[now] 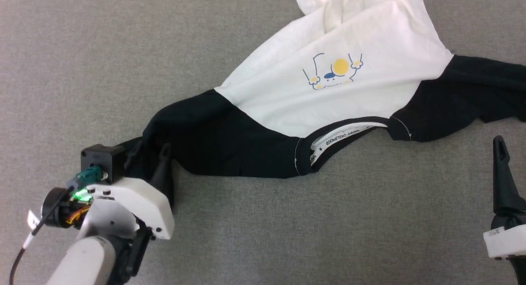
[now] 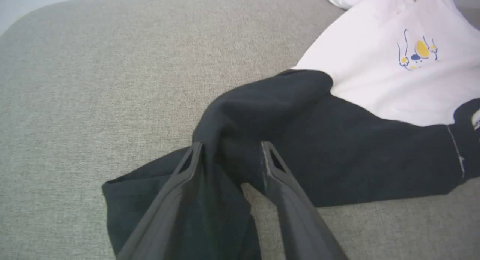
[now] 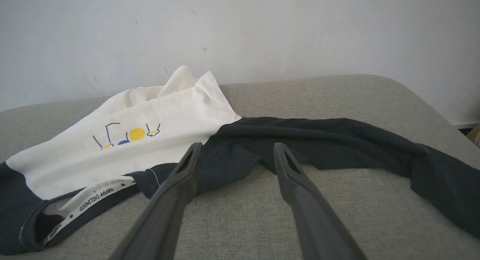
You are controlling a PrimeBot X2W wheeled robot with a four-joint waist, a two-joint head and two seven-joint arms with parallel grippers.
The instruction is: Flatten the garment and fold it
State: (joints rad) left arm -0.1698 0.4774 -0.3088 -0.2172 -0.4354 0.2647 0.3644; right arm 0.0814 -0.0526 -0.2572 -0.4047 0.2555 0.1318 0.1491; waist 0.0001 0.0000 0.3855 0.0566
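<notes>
The garment (image 1: 328, 91) lies unfolded and creased on the grey surface (image 1: 102, 50), with the collar (image 1: 328, 147) nearest and the hem bunched on the far side. The body is white, and the chest print (image 1: 335, 71) faces up, inverted. One black sleeve (image 1: 213, 145) extends left and near. The other black sleeve (image 1: 472, 96) extends right. Both are wrinkled.

Garment (image 1: 328, 91): flat on tabletop (image 1: 123, 50), collar (image 1: 341, 141) nearest the robot, body farther back. Sleeve on the left (image 1: 213, 137): bent middle lies under fingers of left hand (image 2: 231, 147). Sleeve on the right (image 1: 472, 91): beyond right hand (image 3: 238, 146). Wall (image 3: 262, 27): behind tabletop.
</notes>
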